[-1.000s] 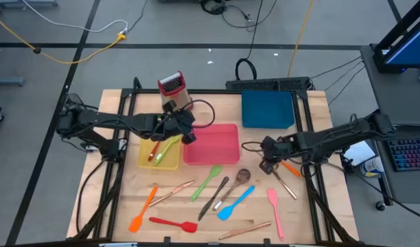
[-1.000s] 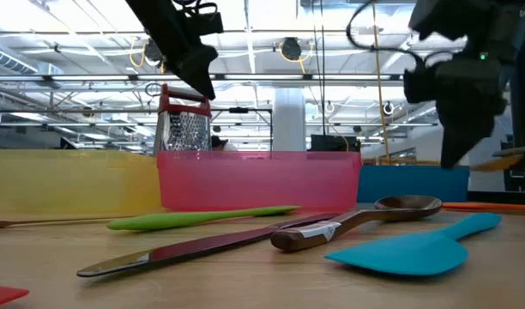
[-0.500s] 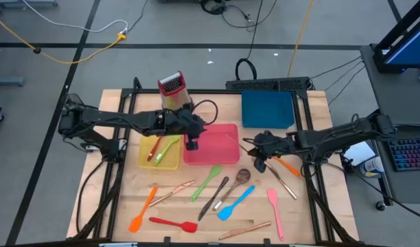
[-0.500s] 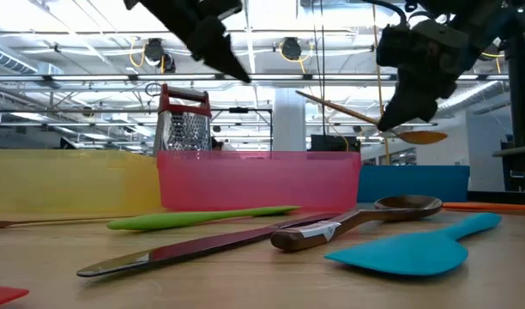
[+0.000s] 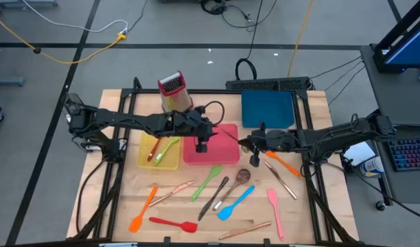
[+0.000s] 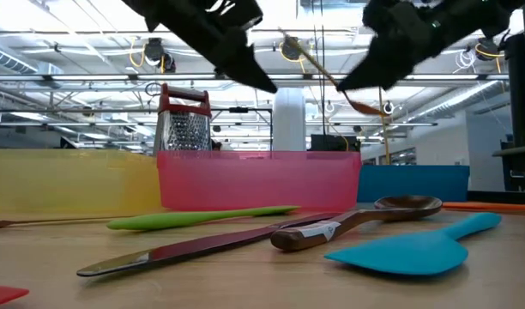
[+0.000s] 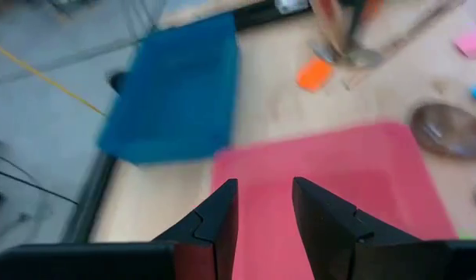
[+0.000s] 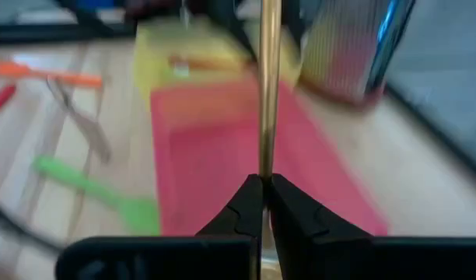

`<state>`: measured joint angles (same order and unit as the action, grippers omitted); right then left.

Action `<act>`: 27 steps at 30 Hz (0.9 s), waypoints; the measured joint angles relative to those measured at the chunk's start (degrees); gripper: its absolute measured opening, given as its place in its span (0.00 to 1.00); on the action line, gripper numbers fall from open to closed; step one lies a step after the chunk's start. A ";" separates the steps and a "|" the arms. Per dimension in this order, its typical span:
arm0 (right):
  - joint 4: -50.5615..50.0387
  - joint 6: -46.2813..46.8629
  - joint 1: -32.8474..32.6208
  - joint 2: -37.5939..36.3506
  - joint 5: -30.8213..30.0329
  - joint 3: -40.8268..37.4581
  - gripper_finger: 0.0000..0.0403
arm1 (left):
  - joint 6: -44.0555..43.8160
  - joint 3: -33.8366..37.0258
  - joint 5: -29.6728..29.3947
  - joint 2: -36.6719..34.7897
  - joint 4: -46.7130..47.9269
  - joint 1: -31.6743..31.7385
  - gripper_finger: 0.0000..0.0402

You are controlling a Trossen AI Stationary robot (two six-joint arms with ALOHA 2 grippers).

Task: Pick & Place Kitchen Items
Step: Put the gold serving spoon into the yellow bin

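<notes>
**Copper spoon held aloft beside the pink tray**

On the yellow tray (image 5: 170, 162) lie a green spatula (image 5: 167, 149) and an orange utensil (image 5: 155, 149). The left gripper (image 5: 202, 145) hangs over the pink tray (image 5: 222, 152), its fingers (image 7: 220, 220) parted around nothing. The right gripper (image 5: 250, 147), just beside that tray's right edge, is clamped on a copper-coloured spoon (image 6: 324, 72), lifted clear of the table (image 5: 313, 213). More utensils lie scattered in front.

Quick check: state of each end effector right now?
Left end effector: open, empty, above the pink tray.
Right end effector: shut on a copper-coloured utensil.
</notes>
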<state>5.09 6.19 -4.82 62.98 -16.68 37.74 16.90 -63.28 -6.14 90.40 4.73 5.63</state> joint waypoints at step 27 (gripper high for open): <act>34.92 -17.68 0.42 -0.05 6.79 -10.78 0.01 | 2.31 -0.09 19.01 4.12 -30.28 -0.04 0.32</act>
<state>40.01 -11.49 -4.40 62.93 -9.89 26.96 19.22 -63.37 12.87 94.52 -25.55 5.59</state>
